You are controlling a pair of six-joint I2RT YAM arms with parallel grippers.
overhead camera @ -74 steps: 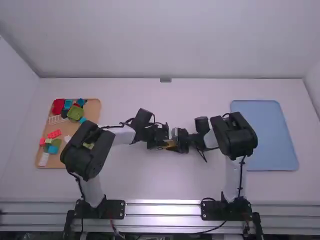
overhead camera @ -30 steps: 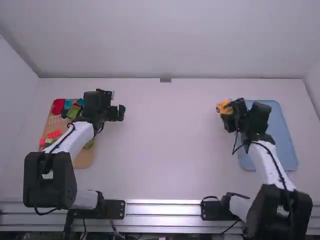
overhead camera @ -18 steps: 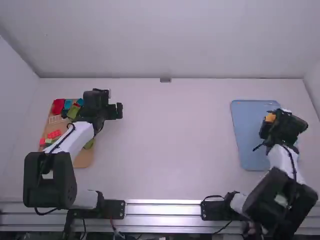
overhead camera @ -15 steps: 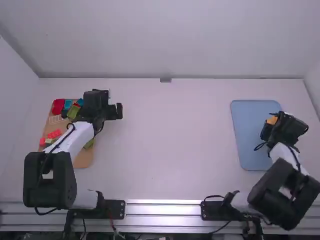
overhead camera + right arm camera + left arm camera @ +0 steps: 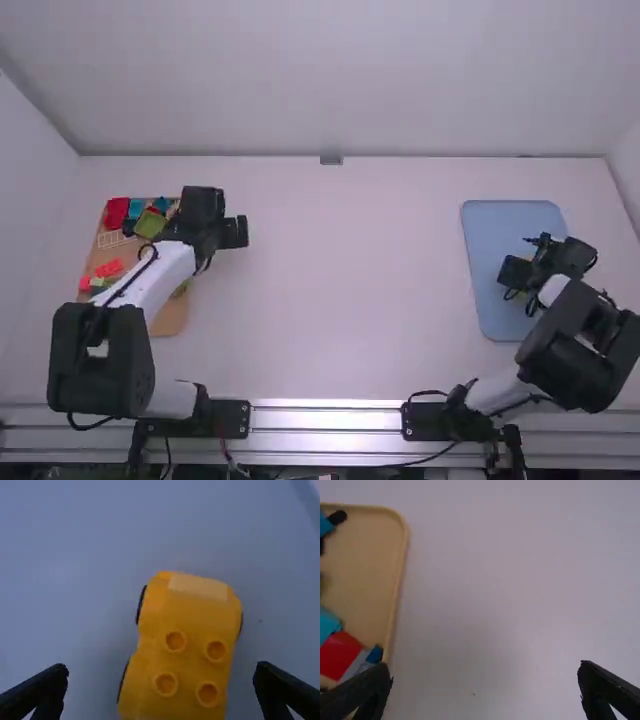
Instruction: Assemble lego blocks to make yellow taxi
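Observation:
Over the blue tray (image 5: pixel 486 250), my right gripper (image 5: pixel 515 274) stands above the yellow taxi (image 5: pixel 522 294), which it mostly covers. In the right wrist view, the right gripper (image 5: pixel 161 672) is open, its fingers on either side of the yellow taxi (image 5: pixel 192 645) without touching it. The taxi rests on the tray, with several round studs on top and black wheels along its sides. My left gripper (image 5: pixel 236 232) hangs beside the tan tray at the left; in its wrist view the left gripper (image 5: pixel 485 672) is open with nothing between its fingers.
The tan tray (image 5: pixel 172 318) on the left holds red (image 5: pixel 116 212), green (image 5: pixel 151 224) and blue pieces, partly covered by the left arm. White table (image 5: pixel 340 290) lies between the two trays. A wall rises behind the table's far edge.
From the middle of the table, my right gripper carried the taxi to the blue tray and let it go there. My left gripper moved back beside the tan tray.

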